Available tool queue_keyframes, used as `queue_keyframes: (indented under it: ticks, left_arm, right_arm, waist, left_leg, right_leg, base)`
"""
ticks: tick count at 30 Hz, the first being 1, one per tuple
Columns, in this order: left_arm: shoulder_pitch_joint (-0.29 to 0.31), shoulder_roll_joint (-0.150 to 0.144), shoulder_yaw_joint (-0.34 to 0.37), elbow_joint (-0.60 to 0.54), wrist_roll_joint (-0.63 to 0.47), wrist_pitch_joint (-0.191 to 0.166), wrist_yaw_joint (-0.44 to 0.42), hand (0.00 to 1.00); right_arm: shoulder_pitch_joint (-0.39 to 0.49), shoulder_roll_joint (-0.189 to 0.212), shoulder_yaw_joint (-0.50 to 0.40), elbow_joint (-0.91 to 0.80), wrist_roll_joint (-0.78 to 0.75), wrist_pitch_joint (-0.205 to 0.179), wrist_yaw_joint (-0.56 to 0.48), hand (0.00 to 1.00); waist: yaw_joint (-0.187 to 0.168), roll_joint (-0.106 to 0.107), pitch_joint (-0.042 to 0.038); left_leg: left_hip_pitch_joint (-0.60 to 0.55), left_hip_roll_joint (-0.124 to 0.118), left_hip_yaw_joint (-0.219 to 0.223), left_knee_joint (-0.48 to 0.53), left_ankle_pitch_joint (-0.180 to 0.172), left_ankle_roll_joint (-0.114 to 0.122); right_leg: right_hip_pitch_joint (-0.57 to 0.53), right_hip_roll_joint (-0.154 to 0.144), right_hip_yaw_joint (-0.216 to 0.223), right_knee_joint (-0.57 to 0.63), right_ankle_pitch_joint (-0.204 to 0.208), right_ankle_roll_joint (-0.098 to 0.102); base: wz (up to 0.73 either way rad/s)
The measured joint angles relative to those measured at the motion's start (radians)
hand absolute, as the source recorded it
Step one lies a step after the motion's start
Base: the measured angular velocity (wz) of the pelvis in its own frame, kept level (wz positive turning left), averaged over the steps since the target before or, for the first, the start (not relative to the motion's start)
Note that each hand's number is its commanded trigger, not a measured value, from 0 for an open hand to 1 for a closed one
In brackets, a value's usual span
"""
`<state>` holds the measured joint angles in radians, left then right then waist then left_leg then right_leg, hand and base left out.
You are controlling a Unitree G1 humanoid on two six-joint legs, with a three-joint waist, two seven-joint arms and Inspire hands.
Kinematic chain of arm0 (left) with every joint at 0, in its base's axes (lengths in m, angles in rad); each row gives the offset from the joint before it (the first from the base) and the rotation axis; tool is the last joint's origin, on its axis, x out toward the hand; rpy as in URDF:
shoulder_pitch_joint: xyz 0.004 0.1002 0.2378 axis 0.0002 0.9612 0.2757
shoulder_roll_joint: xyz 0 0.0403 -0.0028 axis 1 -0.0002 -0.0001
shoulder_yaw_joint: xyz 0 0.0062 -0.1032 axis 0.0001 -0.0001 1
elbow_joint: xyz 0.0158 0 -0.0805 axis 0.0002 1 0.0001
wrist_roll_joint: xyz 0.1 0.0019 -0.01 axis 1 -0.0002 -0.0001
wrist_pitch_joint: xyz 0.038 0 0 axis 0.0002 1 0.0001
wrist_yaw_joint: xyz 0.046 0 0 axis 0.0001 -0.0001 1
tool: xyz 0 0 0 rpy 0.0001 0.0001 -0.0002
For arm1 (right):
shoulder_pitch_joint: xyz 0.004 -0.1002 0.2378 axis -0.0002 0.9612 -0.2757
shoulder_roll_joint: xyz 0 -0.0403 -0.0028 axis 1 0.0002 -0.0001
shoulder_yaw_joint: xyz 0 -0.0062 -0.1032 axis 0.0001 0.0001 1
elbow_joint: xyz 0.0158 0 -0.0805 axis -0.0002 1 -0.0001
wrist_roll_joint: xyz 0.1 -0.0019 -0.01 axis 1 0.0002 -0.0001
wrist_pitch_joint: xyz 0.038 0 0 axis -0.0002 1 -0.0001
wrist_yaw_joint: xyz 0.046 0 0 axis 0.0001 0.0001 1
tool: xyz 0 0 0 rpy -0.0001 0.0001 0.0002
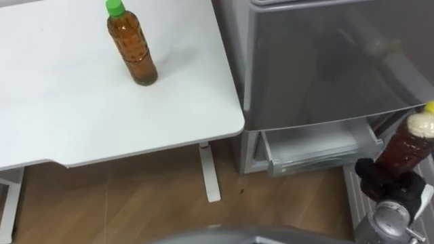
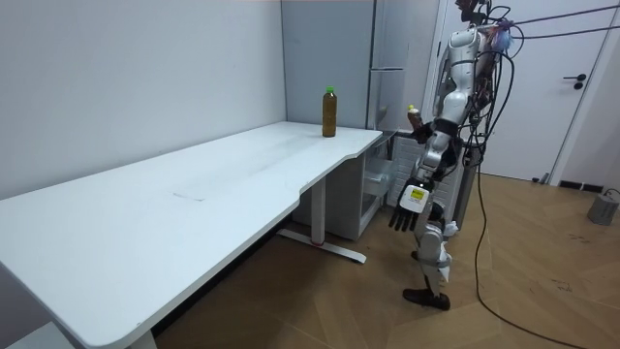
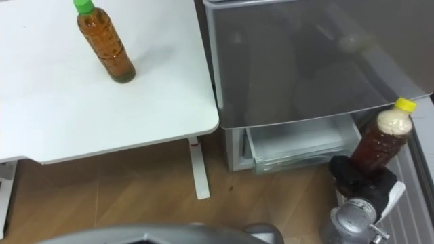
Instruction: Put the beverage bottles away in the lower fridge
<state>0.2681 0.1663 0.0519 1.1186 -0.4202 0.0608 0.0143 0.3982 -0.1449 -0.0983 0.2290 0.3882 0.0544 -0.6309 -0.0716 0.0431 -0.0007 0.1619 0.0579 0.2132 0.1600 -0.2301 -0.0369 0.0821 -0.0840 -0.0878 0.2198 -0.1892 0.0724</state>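
1. The fridge [image 1: 325, 61] stands just beside the right edge of the surface [image 1: 54, 102]. I stand in front of it, and its grey upper front hangs over the part I need, so I should bring the drink in low rather than from above.
2. The lower compartment [image 1: 312, 152] is open at floor level, with a pale drawer showing under the grey front. As I judge it, I have to bend or lower my arm a good way first, then move left and forward into the opening.
3. The yellow-capped bottle [image 3: 380, 142] is upright in my right hand [image 3: 359, 179], off to the right of the opening and above the floor. My fingers are clenched round its lower body. I should keep it upright, clear the drawer's front lip, and let go only once its base rests inside.
4. The green-capped bottle [image 1: 132, 47] stands upright on the surface, near the far edge and toward the right edge. It is untouched, and I take it to be the next one.
5. My left hand [image 2: 411, 208] hangs at my side in the room view, fingers released. It should stay clear of the drawer.
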Motion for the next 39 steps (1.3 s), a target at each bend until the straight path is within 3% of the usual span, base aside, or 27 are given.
queue_keyframes:
  ticks: [5, 11, 15, 19, 24, 32, 39]
  left_arm:
    - [0.003, 0.0, 0.0, 0.0, 0.0, 0.0, -0.009, 0.0]
    - [0.015, 0.0, -0.011, 0.001, 0.023, -0.002, -0.009, 0.0]
    - [0.036, 0.0, -0.016, 0.0, 0.043, -0.001, -0.025, 0.0]
    - [0.038, 0.0, -0.019, 0.0, 0.069, 0.0, -0.027, 0.0]
    - [0.063, 0.002, -0.016, 0.001, 0.126, 0.009, -0.027, 0.0]
    - [0.081, 0.002, -0.013, 0.0, 0.258, 0.043, -0.059, 0.0]
    - [0.074, 0.008, -0.014, -0.029, 0.28, 0.073, -0.104, 0.0]
  right_arm:
    - [-0.018, 0.001, 0.0, 0.042, 0.035, 0.0, 0.004, 1.0]
    - [-0.032, 0.001, 0.0, 0.042, 0.255, -0.001, 0.033, 1.0]
    - [-0.059, 0.001, 0.0, 0.043, 0.353, -0.001, 0.085, 1.0]
    - [-0.111, -0.005, 0.002, 0.083, 0.49, -0.001, 0.147, 1.0]
    - [-0.115, -0.006, 0.0, 0.088, 0.589, 0.0, 0.227, 1.0]
    - [-0.212, -0.039, -0.002, 0.332, 0.672, 0.001, 0.369, 1.0]
    - [-0.271, -0.069, -0.003, 0.513, 0.866, 0.008, 0.494, 1.0]
  waist:
    - [0.002, -0.001, 0.0013]
    - [0.028, -0.005, 0.0021]
    - [0.027, -0.005, 0.003]
    - [0.039, -0.013, 0.0087]
    - [0.052, -0.013, 0.0095]
    - [0.062, -0.013, 0.0122]
    - [0.073, -0.016, 0.0085]
  left_leg:
    - [0.007, 0.0, 0.0, -0.001, -0.001, 0.0]
    - [-0.003, 0.0, -0.002, -0.001, -0.001, 0.0]
    - [-0.014, 0.0, -0.006, 0.001, 0.0, 0.0]
    - [-0.01, 0.0, -0.006, 0.007, 0.0, 0.0]
    - [-0.015, 0.0, -0.023, 0.013, 0.0, 0.0]
    - [-0.037, 0.0, -0.03, 0.04, 0.0, 0.0]
    - [-0.126, -0.003, -0.083, 0.079, 0.0, 0.0]
  right_leg:
    - [0.001, 0.0, -0.001, 0.0, -0.004, 0.001]
    - [-0.009, 0.0, -0.001, 0.0, -0.004, 0.0]
    - [-0.01, -0.001, -0.008, 0.0, -0.004, 0.0]
    - [0.004, -0.003, -0.017, -0.005, -0.004, 0.001]
    - [0.02, -0.005, -0.034, -0.018, -0.005, 0.0]
    - [0.022, -0.015, -0.08, -0.015, -0.013, -0.001]
    - [-0.021, -0.018, -0.118, 0.003, -0.013, -0.004]
  base:
    - [0.0]
    - [0.01]
    - [0.04]
    - [0.06]
    - [0.12]
    - [0.18]
    - [0.18]
